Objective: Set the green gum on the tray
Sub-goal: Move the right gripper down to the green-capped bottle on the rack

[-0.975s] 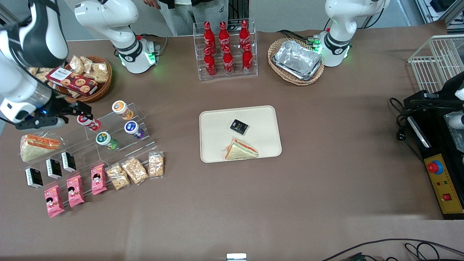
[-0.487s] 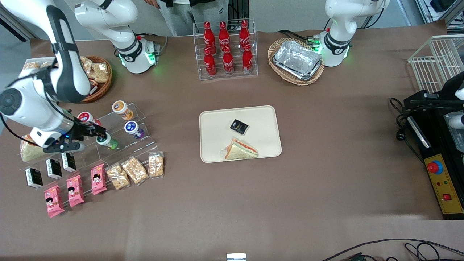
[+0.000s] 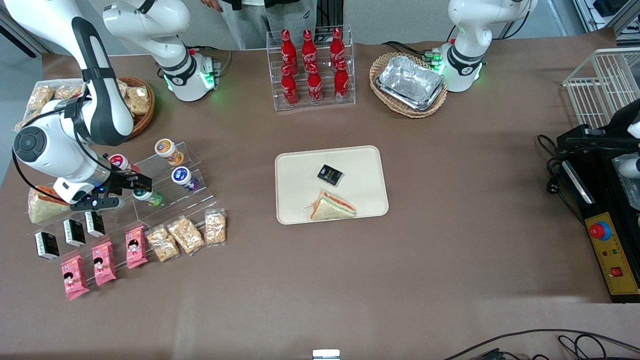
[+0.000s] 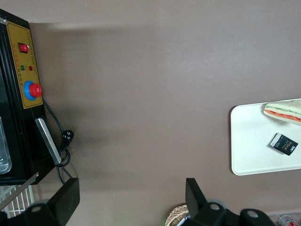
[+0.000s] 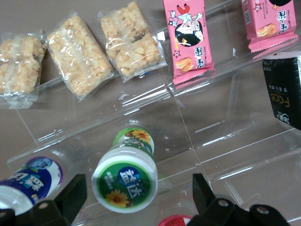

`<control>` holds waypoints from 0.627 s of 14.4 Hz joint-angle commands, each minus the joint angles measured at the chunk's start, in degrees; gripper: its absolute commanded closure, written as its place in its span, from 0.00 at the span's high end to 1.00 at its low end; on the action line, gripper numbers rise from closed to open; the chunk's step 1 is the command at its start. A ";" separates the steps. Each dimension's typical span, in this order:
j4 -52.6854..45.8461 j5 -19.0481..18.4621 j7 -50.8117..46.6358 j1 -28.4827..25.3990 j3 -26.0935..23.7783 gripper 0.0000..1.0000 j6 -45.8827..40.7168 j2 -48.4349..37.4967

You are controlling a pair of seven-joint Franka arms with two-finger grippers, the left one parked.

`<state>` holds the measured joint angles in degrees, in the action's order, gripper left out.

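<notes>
The green gum (image 3: 149, 196) lies on the lower step of a clear acrylic stand (image 3: 195, 197), its white lid with the green label turned toward my wrist camera (image 5: 124, 181). My right gripper (image 3: 131, 191) hangs just above it, toward the working arm's end of the table. It is open, with one black finger (image 5: 70, 195) on each side of the lid and not touching it (image 5: 138, 193). The cream-beige tray (image 3: 300, 165) lies at the table's middle, far from the gripper, and also shows in the left wrist view (image 4: 249, 141).
A purple canister (image 3: 184, 178) and a red one (image 3: 119, 162) sit close beside the green gum, with an orange one (image 3: 167, 150) on a step above. Pink packets (image 5: 188, 35) and rice snacks (image 5: 80, 54) lie nearer the front camera. A sandwich (image 3: 332, 206) and a black packet (image 3: 330, 174) are on the tray.
The right arm has swung down and nearer the front camera, from beside the red canister to the green gum. The open gripper now straddles the gum's lid.
</notes>
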<state>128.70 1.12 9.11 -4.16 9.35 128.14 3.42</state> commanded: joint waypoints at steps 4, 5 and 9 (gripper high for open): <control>0.94 -0.59 -0.85 -1.28 -0.39 1.00 0.89 0.27; 1.11 -0.59 -0.85 -1.38 -0.39 0.97 0.89 0.27; 3.04 -0.59 -0.76 -2.25 -0.39 0.84 2.20 0.27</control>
<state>129.79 1.12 9.10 -5.56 8.90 128.14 3.96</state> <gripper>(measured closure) 0.066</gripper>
